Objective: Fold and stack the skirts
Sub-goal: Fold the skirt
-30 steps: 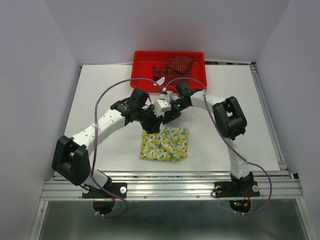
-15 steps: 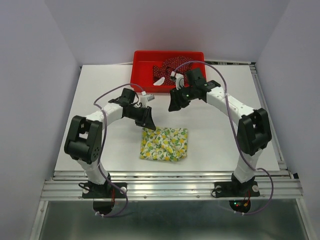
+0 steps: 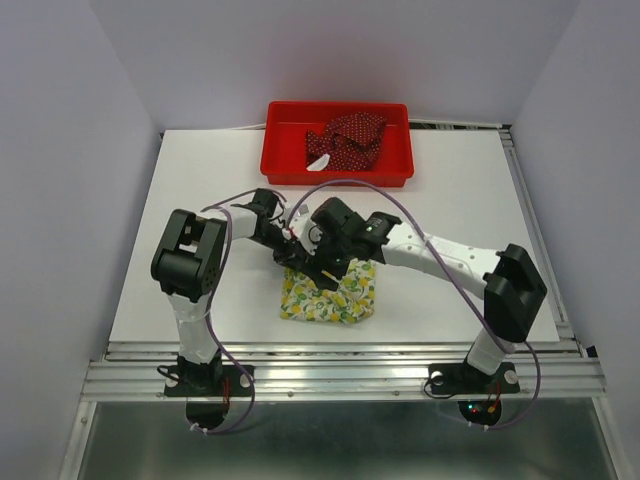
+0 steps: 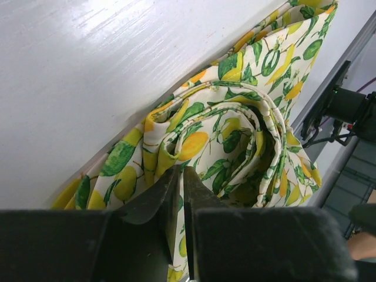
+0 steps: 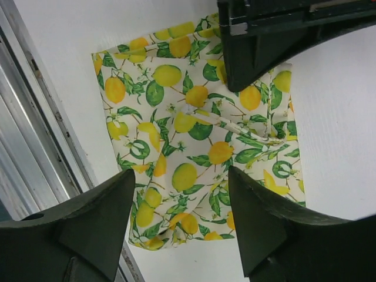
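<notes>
A: Down onto a white table (image 3: 200, 190), matte from above, boxed in by pale lilac walls (image 3: 330, 50) on 3 sides. Along the near edge, an aluminium rail (image 3: 340, 372) carrying both arm bases.

B: Middle of the table, near half: the lemon skirt (image 3: 335, 295), cream with yellow fruit and green leaves. Folded to a rough square, lying flat.

A: Low at its far-left corner, the left gripper (image 4: 180, 174). Jaws pressed nearly together on a fold of that cloth, just a sliver of print showing in the slit.

B: Reaching in from the other side, the right gripper (image 5: 179, 176), hanging straight above the same skirt. Jaws spread wide, nothing between them.

A: Back at the far edge, a red tray (image 3: 282, 168), close to the rear wall. Crumpled inside, toward its right half, the dark red dotted skirt (image 3: 348, 138), well apart from the lemon one.

B: Bright glare streaking the table in the left wrist view, right beside the fold.
</notes>
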Robot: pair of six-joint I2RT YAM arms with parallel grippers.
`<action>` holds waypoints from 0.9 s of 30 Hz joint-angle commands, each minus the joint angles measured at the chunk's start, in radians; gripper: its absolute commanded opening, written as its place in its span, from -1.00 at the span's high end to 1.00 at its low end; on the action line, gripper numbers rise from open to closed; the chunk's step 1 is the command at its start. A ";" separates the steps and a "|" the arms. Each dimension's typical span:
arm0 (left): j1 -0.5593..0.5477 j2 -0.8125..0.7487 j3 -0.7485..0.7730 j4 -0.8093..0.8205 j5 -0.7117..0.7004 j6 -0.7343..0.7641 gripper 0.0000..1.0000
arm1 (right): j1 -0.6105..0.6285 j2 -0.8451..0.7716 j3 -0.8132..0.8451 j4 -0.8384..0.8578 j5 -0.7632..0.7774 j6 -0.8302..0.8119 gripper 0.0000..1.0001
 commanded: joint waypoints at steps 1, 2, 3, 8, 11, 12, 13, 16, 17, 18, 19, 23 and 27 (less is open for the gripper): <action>0.012 0.018 0.032 -0.028 -0.069 0.009 0.60 | 0.064 0.021 0.010 0.007 0.184 0.031 -0.40; 0.015 0.019 0.032 -0.027 -0.075 0.007 0.60 | 0.091 0.040 0.018 0.001 0.213 0.045 -0.40; 0.018 0.021 0.032 -0.027 -0.078 0.007 0.60 | 0.102 0.047 0.021 0.001 0.245 0.059 -0.40; 0.020 0.030 0.036 -0.028 -0.078 0.007 0.60 | 0.157 0.079 0.003 0.032 0.348 0.100 -0.39; 0.021 0.038 0.039 -0.031 -0.077 0.009 0.60 | 0.167 0.110 -0.016 0.041 0.374 0.108 -0.37; 0.023 0.038 0.041 -0.031 -0.080 0.010 0.60 | 0.167 0.114 -0.023 0.056 0.389 0.108 -0.36; 0.023 0.036 0.038 -0.031 -0.083 0.009 0.60 | 0.167 0.125 -0.030 0.058 0.405 0.108 -0.35; 0.028 0.035 0.029 -0.025 -0.091 0.010 0.60 | 0.167 0.128 -0.039 0.067 0.457 0.116 -0.01; 0.029 0.038 0.027 -0.025 -0.094 0.010 0.62 | 0.167 0.111 -0.043 0.076 0.468 0.120 0.23; 0.029 0.039 0.027 -0.025 -0.108 0.013 0.67 | 0.167 0.102 -0.051 0.089 0.478 0.125 0.31; 0.029 0.042 0.027 -0.022 -0.117 0.013 0.71 | 0.153 0.085 -0.056 0.096 0.477 0.134 0.45; 0.031 0.048 0.027 -0.022 -0.143 0.016 0.80 | 0.074 0.052 -0.082 0.116 0.454 0.157 0.87; 0.037 0.045 0.016 -0.021 -0.158 0.021 0.89 | -0.026 -0.005 -0.109 0.132 0.391 0.198 0.99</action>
